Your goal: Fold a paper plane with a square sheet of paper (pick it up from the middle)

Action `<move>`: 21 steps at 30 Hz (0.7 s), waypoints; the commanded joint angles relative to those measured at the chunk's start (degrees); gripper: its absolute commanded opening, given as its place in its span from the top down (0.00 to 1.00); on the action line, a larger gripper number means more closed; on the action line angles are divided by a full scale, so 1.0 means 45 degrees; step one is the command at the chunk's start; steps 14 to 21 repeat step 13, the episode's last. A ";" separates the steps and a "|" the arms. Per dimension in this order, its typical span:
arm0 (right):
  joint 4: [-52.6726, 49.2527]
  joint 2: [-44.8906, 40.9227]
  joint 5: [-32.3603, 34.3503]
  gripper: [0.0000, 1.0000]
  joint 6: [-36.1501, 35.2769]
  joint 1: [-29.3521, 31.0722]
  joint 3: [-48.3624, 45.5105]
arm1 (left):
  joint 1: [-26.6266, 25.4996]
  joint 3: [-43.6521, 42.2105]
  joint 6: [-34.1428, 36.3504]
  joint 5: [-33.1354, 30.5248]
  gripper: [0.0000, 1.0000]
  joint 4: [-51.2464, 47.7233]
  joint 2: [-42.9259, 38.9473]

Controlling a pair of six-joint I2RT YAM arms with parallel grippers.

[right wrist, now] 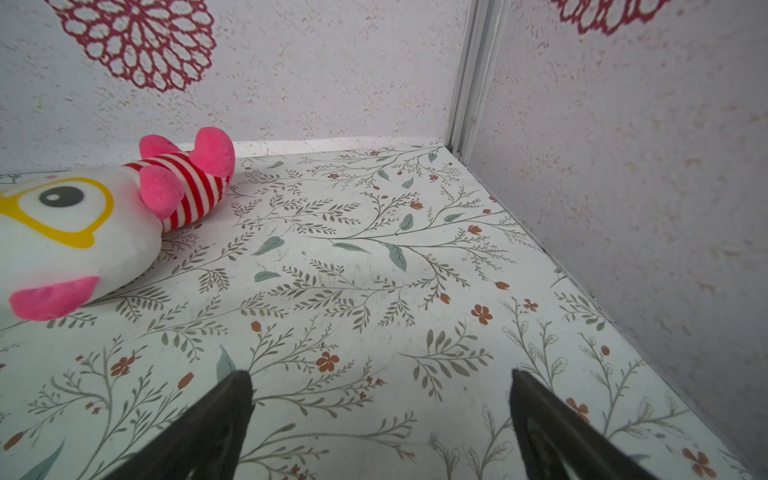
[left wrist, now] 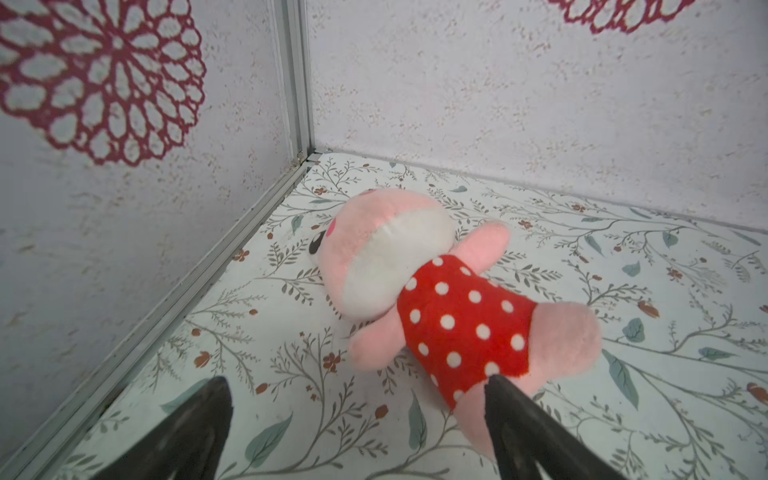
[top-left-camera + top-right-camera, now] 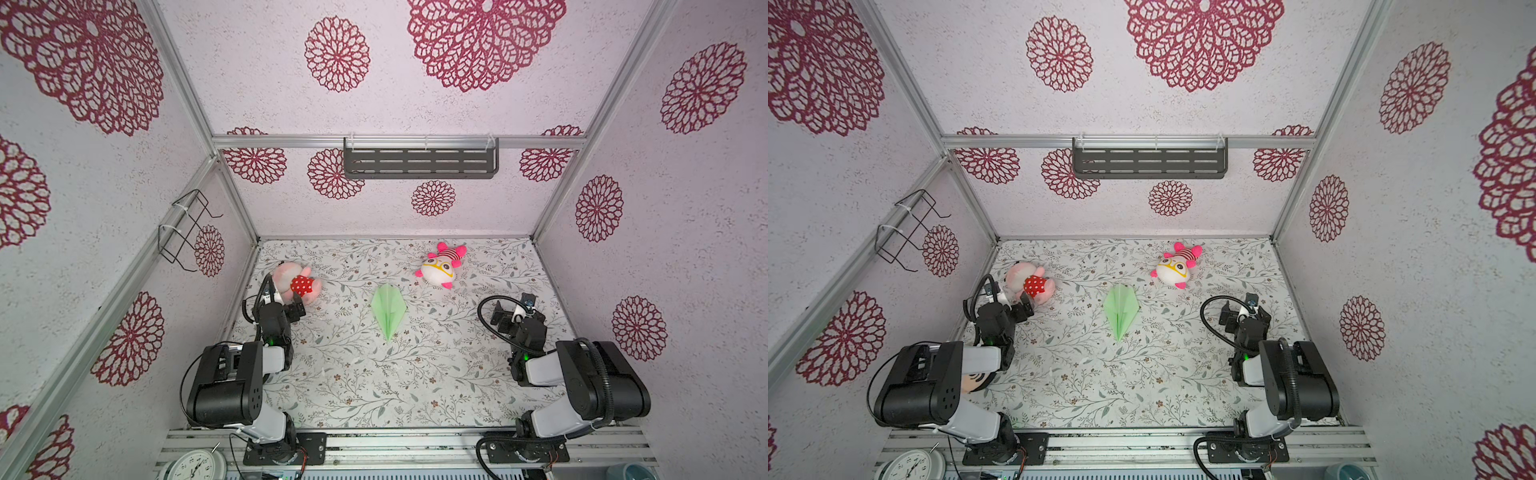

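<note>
Clock (image 3: 195, 465), pink plush (image 2: 457, 316) beside left gripper (image 2: 356, 379), white plush (image 3: 438, 268)

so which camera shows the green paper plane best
The top views: in both top views the paper plane lies whole, point and centre crease clear, nothing covering it. Neither wrist view shows it at all.

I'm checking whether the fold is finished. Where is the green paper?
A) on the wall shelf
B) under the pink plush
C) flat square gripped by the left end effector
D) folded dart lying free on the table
D: the paper plane lies as a pointed dart on the table, with the left end effector and right end effector both open and apart from it.
</note>
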 commanded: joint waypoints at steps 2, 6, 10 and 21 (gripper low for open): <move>0.0279 -0.0126 0.0428 0.01 0.0191 0.0023 0.0222 | 0.0130 0.0275 0.0175 0.0059 0.03 -0.0152 0.0047; 0.0214 -0.0079 0.1044 0.01 0.0267 0.0149 0.0250 | 0.0149 0.0310 0.0165 0.0090 0.03 -0.0229 0.0041; 0.0022 -0.0033 0.1142 0.01 0.0194 0.0233 0.0404 | 0.0156 0.0320 0.0158 0.0143 0.03 -0.0237 0.0048; 0.0111 -0.0051 0.1181 0.01 0.0150 0.0267 0.0330 | 0.0190 0.0315 0.0157 0.0162 0.03 -0.0237 0.0049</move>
